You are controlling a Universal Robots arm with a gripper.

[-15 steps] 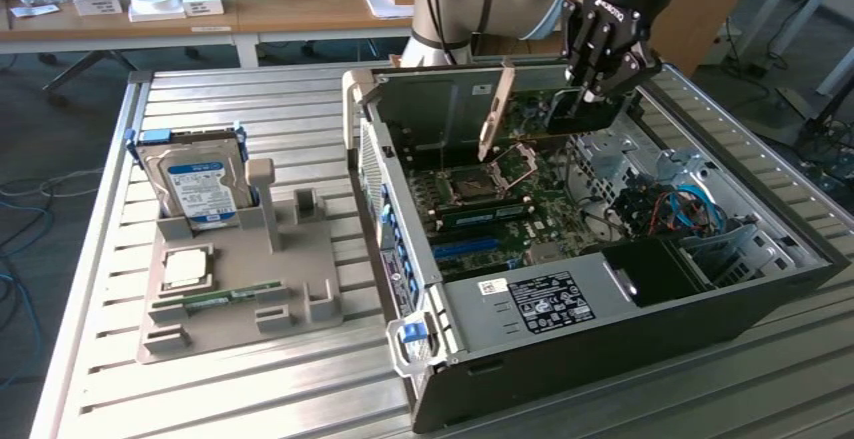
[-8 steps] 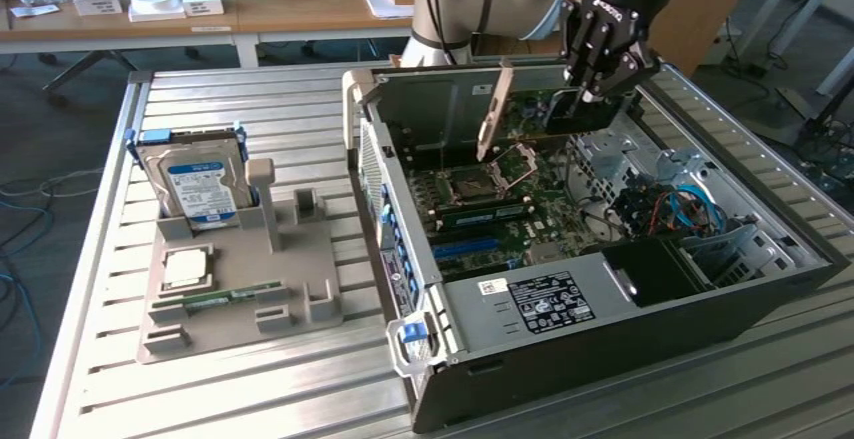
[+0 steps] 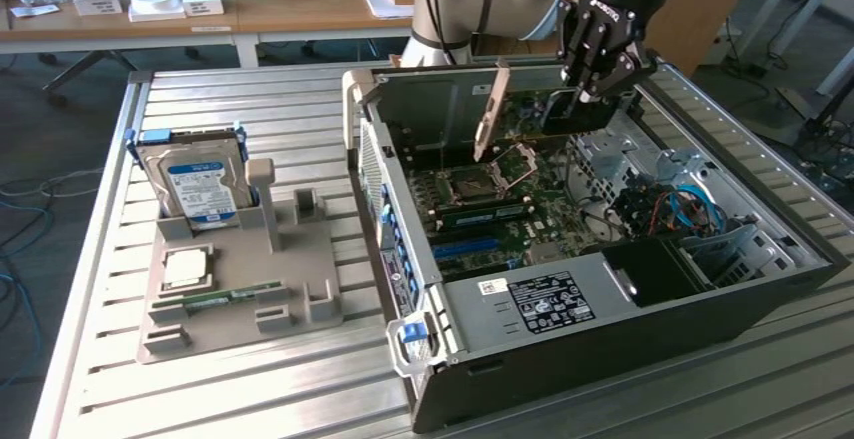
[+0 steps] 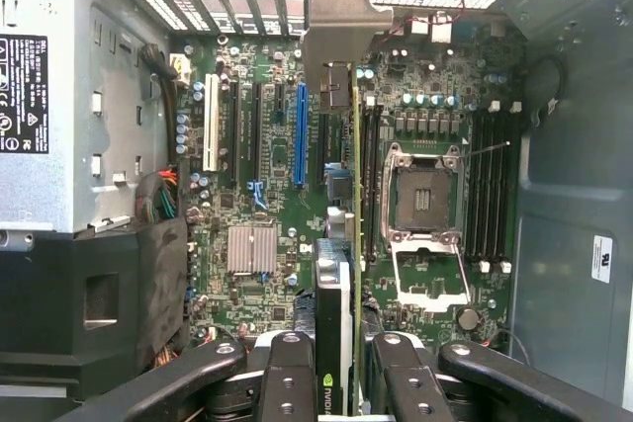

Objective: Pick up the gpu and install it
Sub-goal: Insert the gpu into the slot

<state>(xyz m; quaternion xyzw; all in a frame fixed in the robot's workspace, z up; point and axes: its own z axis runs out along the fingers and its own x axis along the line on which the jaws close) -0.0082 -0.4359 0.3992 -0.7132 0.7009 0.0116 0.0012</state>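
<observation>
GPU (image 3: pixel 537 124) hangs on edge above the open computer case (image 3: pixel 747 289), pinched narrowly along its upper edge by the gripper (image 3: pixel 587 94) so its connector edge faces the motherboard (image 3: pixel 534 204). Its metal bracket (image 4: pixel 336 22) points toward the rear slot openings, roughly parallel to the blue expansion slot (image 4: pixel 299 135); it looks unseated.

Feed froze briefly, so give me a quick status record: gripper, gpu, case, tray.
gripper: shut on the gpu
gpu: on edge, held above the motherboard, not in a slot
case: open, blue slot empty
tray: hard drive upright, CPU lying flat, RAM stick on edge
</observation>
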